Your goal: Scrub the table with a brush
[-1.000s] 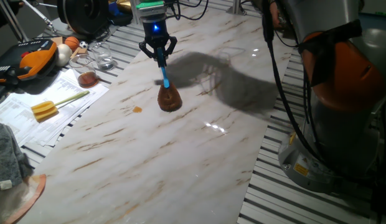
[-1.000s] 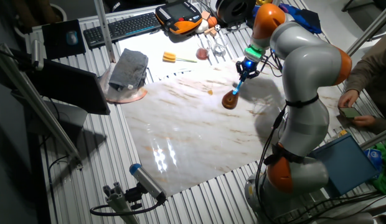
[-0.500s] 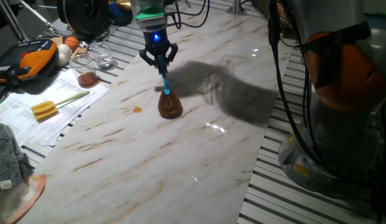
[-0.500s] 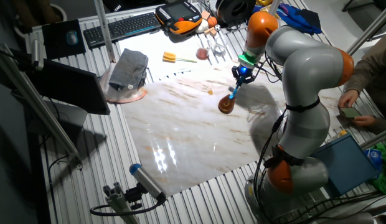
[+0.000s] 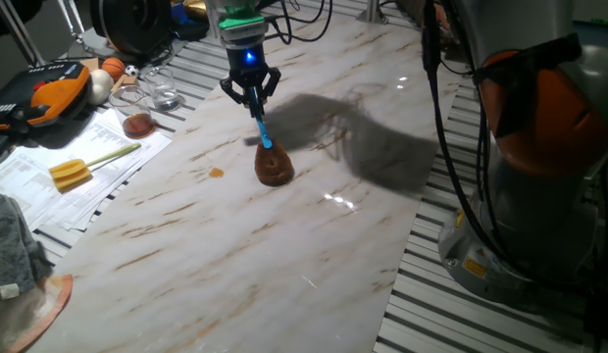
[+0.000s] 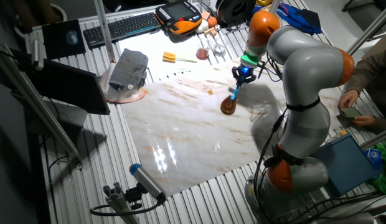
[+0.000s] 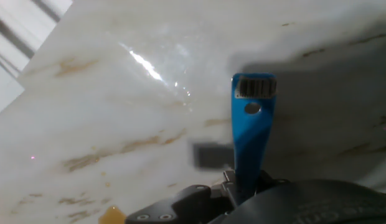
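Observation:
The brush (image 5: 269,155) has a thin blue handle and a brown bristle head (image 5: 276,170) that rests on the white marble-look table (image 5: 235,245). My gripper (image 5: 251,98) is shut on the top of the blue handle and holds the brush tilted, head down. In the other fixed view the gripper (image 6: 242,76) holds the brush (image 6: 229,104) near the far middle of the table (image 6: 187,137). In the hand view the blue handle (image 7: 251,137) runs away from the gripper over the table (image 7: 118,93); the bristle head is hidden behind it.
A small orange spot (image 5: 216,173) lies on the slab left of the brush. A yellow-headed tool (image 5: 74,172) lies on papers at the left. Glasses (image 5: 147,98), a grey cloth (image 5: 10,245) and a pendant (image 5: 59,83) stand off the slab. The robot base (image 5: 539,147) is at right.
The gripper and brush moved slightly nearer, then the brush head slid back a little to the right along the table. The grip on the handle is unchanged.

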Robot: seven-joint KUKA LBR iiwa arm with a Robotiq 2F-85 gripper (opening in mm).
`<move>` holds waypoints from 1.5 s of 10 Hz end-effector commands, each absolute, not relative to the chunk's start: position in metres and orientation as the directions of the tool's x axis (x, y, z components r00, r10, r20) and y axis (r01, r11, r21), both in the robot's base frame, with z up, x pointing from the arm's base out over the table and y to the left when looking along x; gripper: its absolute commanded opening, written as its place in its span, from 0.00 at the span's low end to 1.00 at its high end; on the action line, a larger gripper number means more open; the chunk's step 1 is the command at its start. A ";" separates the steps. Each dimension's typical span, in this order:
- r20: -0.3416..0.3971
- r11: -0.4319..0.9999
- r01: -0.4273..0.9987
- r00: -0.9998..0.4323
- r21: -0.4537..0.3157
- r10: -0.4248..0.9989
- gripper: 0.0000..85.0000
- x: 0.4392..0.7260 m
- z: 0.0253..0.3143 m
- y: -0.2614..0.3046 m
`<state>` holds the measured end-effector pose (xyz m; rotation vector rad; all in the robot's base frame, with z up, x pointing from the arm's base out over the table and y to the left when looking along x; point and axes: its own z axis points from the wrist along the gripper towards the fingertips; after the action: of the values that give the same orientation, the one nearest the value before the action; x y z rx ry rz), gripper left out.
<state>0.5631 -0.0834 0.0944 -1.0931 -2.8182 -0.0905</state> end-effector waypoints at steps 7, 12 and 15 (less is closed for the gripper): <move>0.189 0.786 0.613 -0.784 0.080 0.591 0.00 0.565 0.095 -0.082; 0.165 0.647 0.761 -0.645 0.053 0.746 0.00 0.618 0.088 -0.059; 0.200 0.555 0.830 -0.554 0.057 0.808 0.00 0.631 0.086 -0.056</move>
<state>0.6314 -0.0549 0.0860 -1.3147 -2.6735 -0.2069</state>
